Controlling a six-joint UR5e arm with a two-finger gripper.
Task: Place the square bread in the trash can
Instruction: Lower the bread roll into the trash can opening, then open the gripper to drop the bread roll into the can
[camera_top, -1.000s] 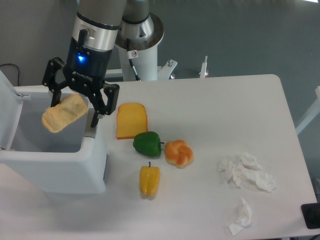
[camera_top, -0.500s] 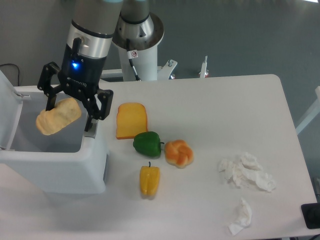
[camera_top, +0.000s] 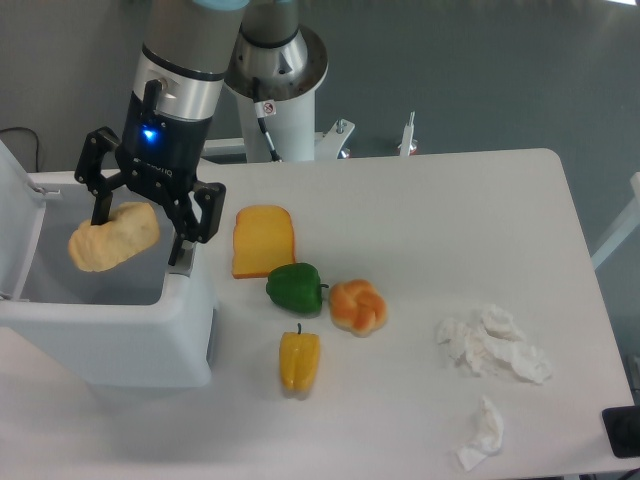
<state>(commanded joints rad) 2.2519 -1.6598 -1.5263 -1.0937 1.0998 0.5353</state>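
The square bread (camera_top: 112, 239), a pale beige puffy piece, hangs tilted over the open mouth of the white trash can (camera_top: 110, 335) at the left edge of the table. My gripper (camera_top: 141, 224) is open, but the bread still clings to it, with black fingers (camera_top: 99, 200) showing on either side. The bread's lower left end sticks out past the left finger. The bin's lid (camera_top: 14, 215) stands raised on the left.
On the white table lie a flat orange toast slice (camera_top: 264, 240), a green pepper (camera_top: 295, 287), a round knotted bun (camera_top: 358, 306), a yellow pepper (camera_top: 299, 361) and crumpled white tissues (camera_top: 493, 345) (camera_top: 481, 434). The arm's base (camera_top: 276, 80) stands behind.
The gripper carried the bread left, further over the bin's opening. In the last half second the arm barely moved and the bread sank slightly.
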